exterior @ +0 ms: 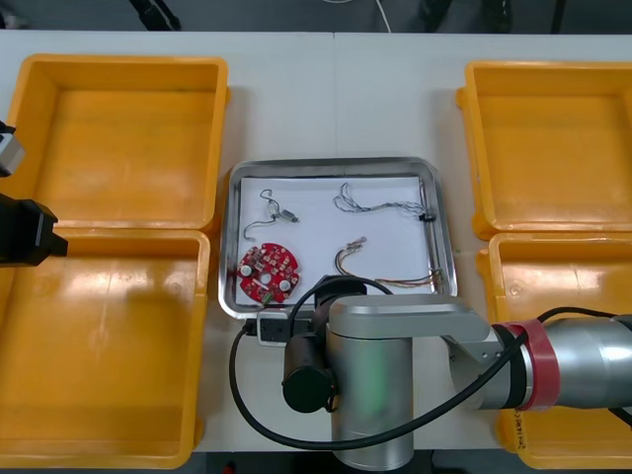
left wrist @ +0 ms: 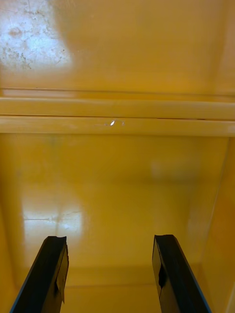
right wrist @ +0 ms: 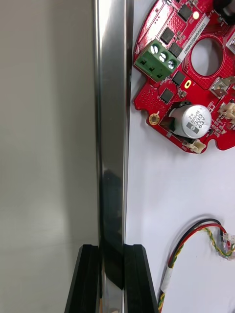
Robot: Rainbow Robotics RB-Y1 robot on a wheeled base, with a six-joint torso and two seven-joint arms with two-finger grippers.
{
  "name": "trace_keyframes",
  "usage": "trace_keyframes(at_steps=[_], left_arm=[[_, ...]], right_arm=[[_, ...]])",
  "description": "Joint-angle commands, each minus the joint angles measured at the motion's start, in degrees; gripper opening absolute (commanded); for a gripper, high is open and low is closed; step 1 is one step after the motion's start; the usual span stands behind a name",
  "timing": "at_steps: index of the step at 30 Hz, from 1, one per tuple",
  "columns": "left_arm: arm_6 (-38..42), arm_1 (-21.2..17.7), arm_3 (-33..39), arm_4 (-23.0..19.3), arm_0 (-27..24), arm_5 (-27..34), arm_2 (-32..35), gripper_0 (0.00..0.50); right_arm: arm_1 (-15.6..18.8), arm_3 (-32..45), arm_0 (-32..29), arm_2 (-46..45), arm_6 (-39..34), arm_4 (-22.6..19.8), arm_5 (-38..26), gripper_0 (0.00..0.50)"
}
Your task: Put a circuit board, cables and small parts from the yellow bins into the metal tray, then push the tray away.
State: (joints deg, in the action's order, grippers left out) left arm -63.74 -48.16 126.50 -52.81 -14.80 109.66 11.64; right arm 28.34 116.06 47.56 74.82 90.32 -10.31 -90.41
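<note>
The metal tray (exterior: 336,164), white inside, stands between the bins. It holds a round red circuit board (exterior: 269,272), a twisted cable (exterior: 380,205), a red and yellow cable (exterior: 390,281) and a thin dark cable (exterior: 272,212). My right gripper (exterior: 275,322) is at the tray's near edge. In the right wrist view the right gripper (right wrist: 112,247) is shut on the shiny tray rim (right wrist: 113,122), one finger on each side, with the circuit board (right wrist: 147,98) and the red and yellow cable (right wrist: 193,234) just inside. My left gripper (exterior: 30,232) waits at the left, and in its wrist view the left gripper (left wrist: 110,239) is open over a bin's floor.
Two yellow bins (exterior: 123,69) (exterior: 99,454) stand left of the tray and two more (exterior: 553,74) (exterior: 494,247) to its right. Bare table lies beyond the tray's far edge. The bin wall (left wrist: 117,115) crosses the left wrist view ahead of the fingers.
</note>
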Motion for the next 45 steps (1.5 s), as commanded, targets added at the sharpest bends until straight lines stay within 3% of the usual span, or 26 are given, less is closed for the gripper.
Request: trace_keyframes(at_steps=[1,45], left_arm=[[-4.11,-2.46,1.64,-0.45,0.65,0.34,1.63,0.5],[-4.11,-2.46,1.64,-0.45,0.65,0.34,1.63,0.5]], right_arm=[[1.36,-0.57,3.33,0.5,-0.93,0.56,1.11,0.0],[2.77,-13.05,12.03,-3.1,-3.13,0.38,13.15,0.0]])
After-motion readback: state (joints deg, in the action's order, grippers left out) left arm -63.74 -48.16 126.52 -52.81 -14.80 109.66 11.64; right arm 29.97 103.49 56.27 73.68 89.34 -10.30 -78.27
